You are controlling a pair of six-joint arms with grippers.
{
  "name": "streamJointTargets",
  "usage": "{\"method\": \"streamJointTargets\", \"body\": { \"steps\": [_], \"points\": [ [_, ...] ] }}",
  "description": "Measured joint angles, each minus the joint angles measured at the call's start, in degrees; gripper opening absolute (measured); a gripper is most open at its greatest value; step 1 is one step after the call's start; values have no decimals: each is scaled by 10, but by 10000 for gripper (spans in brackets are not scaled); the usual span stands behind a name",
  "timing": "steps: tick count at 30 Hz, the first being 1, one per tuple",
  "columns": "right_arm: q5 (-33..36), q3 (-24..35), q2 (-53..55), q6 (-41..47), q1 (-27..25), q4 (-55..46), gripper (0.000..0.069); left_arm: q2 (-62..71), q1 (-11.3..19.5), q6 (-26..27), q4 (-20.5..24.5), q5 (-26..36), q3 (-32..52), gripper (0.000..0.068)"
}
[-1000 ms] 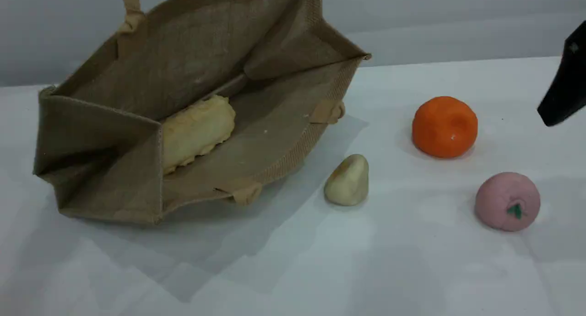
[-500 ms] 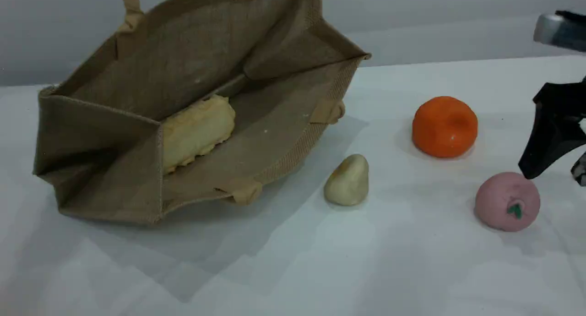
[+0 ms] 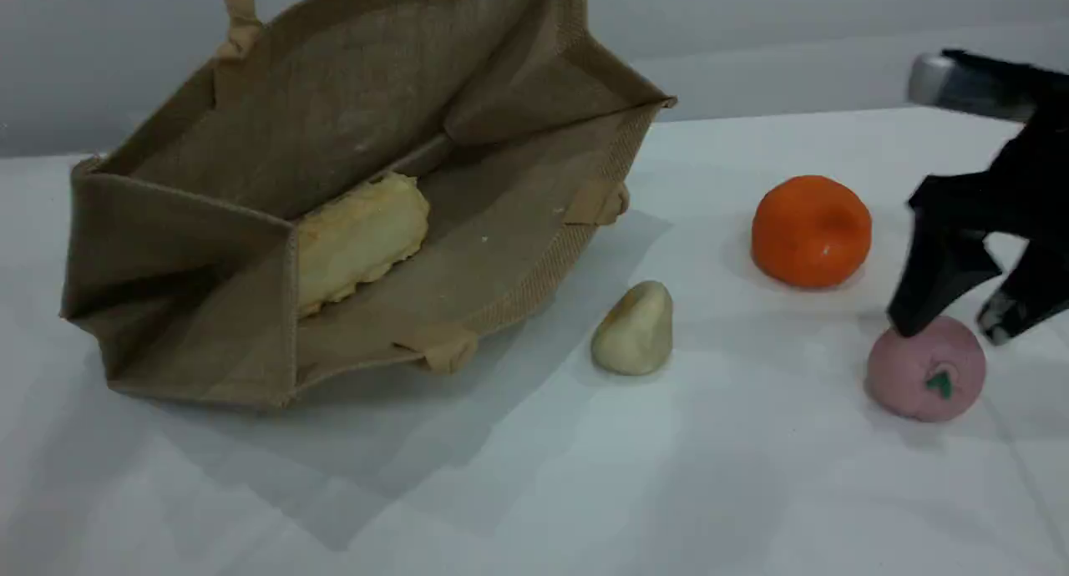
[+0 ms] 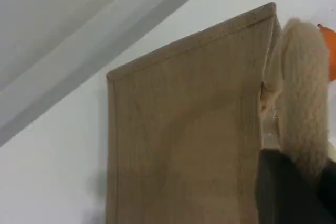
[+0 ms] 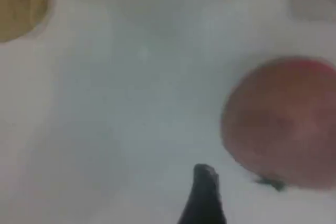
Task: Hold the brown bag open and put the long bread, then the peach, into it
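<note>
Jaws of the right gripper (image 3: 950, 330) stand apart directly over the peach (image 3: 925, 367), by the tabletop's right edge; left gripper (image 4: 294, 195) clamps the brown bag (image 4: 184, 129)'s handle (image 4: 302, 103).

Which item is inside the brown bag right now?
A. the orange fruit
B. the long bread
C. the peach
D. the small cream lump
B: the long bread lies inside the brown bag, while the peach sits out on the table.
</note>
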Motion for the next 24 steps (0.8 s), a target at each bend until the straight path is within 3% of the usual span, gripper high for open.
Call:
{"method": "streamJointTargets", "body": {
  "steps": [13, 17, 24],
  "points": [
    [-35, -17, 32, 37, 19, -102, 489, 0, 0, -4, 0, 0, 0, 92],
    [-44, -17, 32, 37, 19, -111, 402, 0, 0, -4, 0, 0, 0, 92],
    [-46, -17, 32, 36, 19, -111, 186, 0, 0, -4, -1, 0, 0, 92]
  ]
}}
